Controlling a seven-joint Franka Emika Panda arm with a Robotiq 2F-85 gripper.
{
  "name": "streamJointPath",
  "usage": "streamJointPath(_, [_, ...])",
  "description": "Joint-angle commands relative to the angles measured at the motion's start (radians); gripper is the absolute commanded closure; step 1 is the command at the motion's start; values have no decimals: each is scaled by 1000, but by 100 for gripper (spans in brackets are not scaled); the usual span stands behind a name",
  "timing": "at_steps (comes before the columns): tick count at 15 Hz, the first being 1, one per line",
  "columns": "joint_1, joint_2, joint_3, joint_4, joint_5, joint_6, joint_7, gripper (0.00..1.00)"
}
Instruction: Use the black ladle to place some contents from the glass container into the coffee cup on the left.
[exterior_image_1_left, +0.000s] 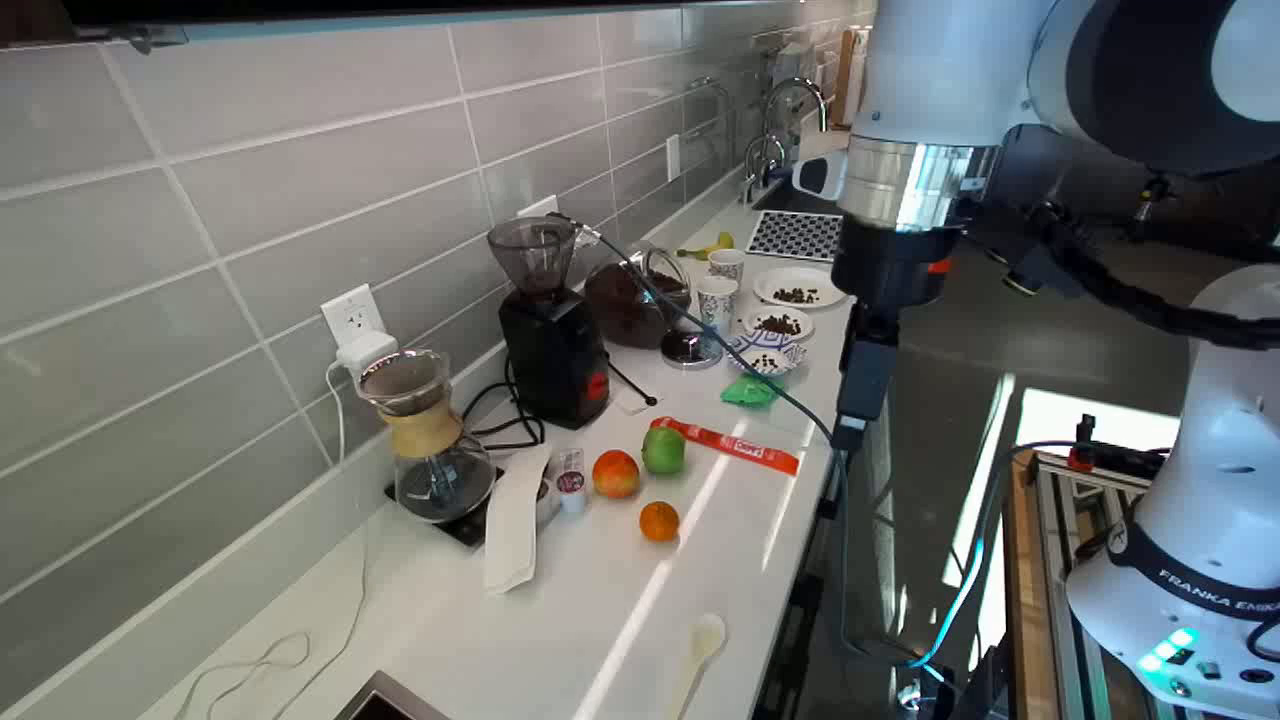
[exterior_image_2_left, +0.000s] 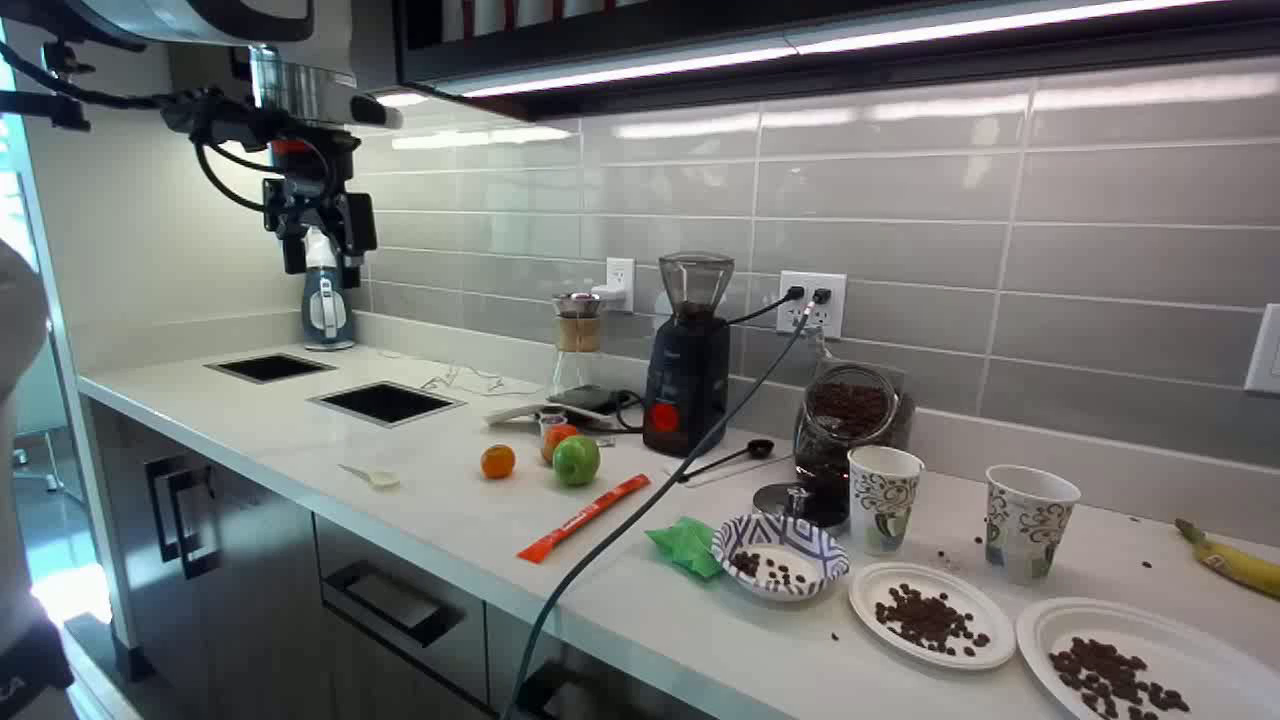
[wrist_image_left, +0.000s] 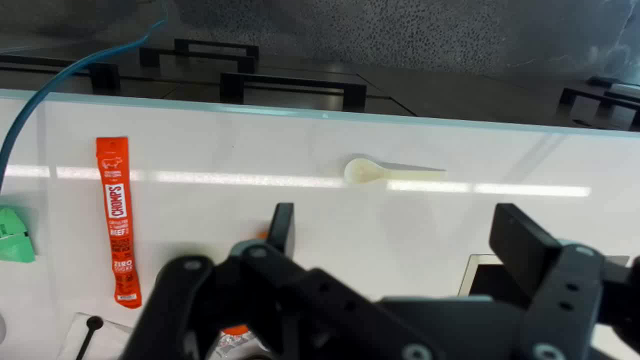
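Observation:
The black ladle (exterior_image_2_left: 728, 459) lies on the counter beside the grinder. Its handle shows in an exterior view (exterior_image_1_left: 632, 383), and the handle's end shows in the wrist view (wrist_image_left: 94, 323). The glass container (exterior_image_1_left: 625, 305) is a tilted jar of dark coffee beans, also in an exterior view (exterior_image_2_left: 848, 415). Two patterned paper cups stand near it: the left one (exterior_image_2_left: 884, 505) and the right one (exterior_image_2_left: 1028, 530). They also show in an exterior view, the nearer (exterior_image_1_left: 716, 300) and farther (exterior_image_1_left: 727, 264). My gripper (wrist_image_left: 395, 215) is open and empty, above the counter, away from the ladle; both exterior views show it (exterior_image_1_left: 846, 435) (exterior_image_2_left: 322, 262).
A black grinder (exterior_image_2_left: 688, 375) stands between the ladle and a glass coffee maker (exterior_image_2_left: 577, 345). A cable (exterior_image_2_left: 640, 510) crosses above the counter. Fruit, a red snack stick (wrist_image_left: 118, 220), a pale spoon (wrist_image_left: 367, 171), a bowl (exterior_image_2_left: 780, 590) and plates with beans lie on the counter.

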Motion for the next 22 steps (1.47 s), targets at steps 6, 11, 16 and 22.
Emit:
streamJointPath(6, [-3,0,2,2,1,-3,-2,0])
streamJointPath(11, [-3,0,2,2,1,-3,-2,0])
streamJointPath(16, [-107,33,5,2,-55,47,109,0])
streamJointPath(22, [-324,207,-15,27,-226,419,214,0])
